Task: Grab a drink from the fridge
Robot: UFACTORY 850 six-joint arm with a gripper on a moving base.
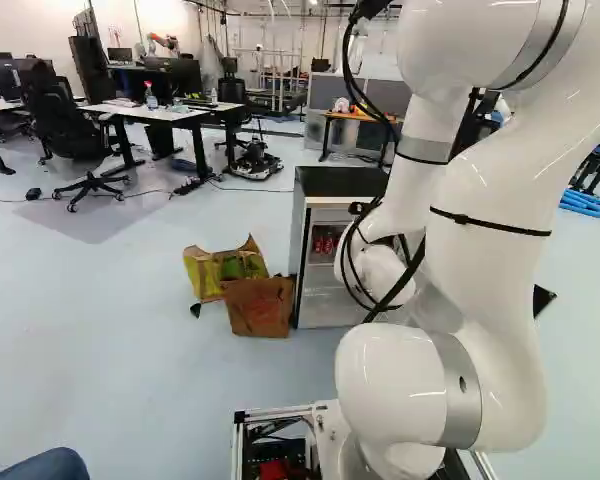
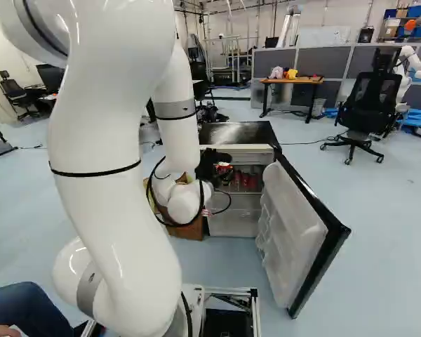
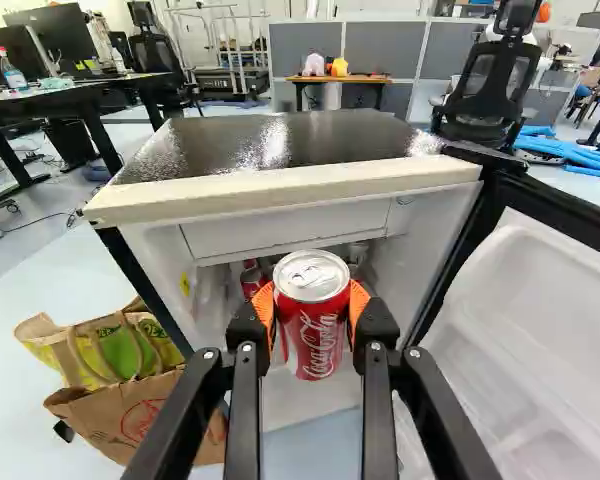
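Black two-fingered gripper (image 3: 312,310), spread to can width, clamps its orange pads on both sides of a red-and-silver metal drink can (image 3: 317,345) at the opening of a black-topped, white-lined box-shaped fridge (image 3: 280,190). Low pad force on the smooth curved wall could cause slip; lifting before full withdrawal could strike the top edge. With 12 o'clock ahead of the gripper, swinging wide could hit the black-framed white plastic door (image 3: 540,310) at 3 o'clock or crumpled brown paper bag (image 3: 105,410) at 9 o'clock.
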